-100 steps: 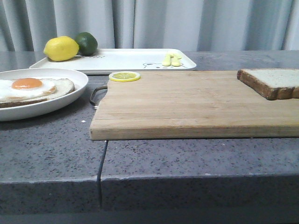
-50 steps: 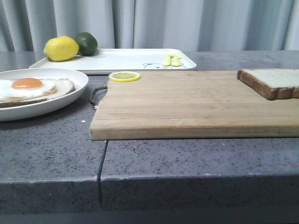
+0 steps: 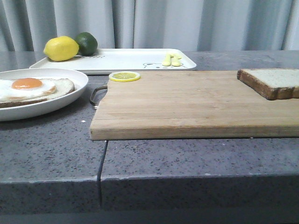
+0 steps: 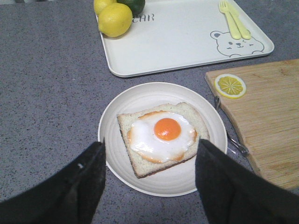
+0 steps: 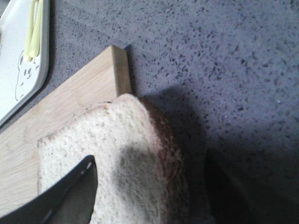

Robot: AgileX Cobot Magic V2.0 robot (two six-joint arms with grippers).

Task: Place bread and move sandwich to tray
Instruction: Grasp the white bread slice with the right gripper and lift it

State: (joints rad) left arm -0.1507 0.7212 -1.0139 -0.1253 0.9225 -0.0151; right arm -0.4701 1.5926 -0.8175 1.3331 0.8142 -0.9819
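Right wrist view puts the thick pale speckled bread slice with dark crust [image 5: 112, 158] directly beneath our right claw [image 5: 149, 196], its fingers spread, one over the crumb, the other seemingly just past the crust edge, though shadow blurs it. The slice lies on the wooden cutting board's [image 3: 187, 102] right end, so the right arm is nearer. Our left claw [image 4: 149, 182], also apart, hovers over the egg-topped sandwich [image 4: 161, 137] on its round white plate [image 4: 117, 116]; the white rectangular bear tray [image 4: 177, 42] sits beyond. Nothing in the front view has shifted since a second ago.
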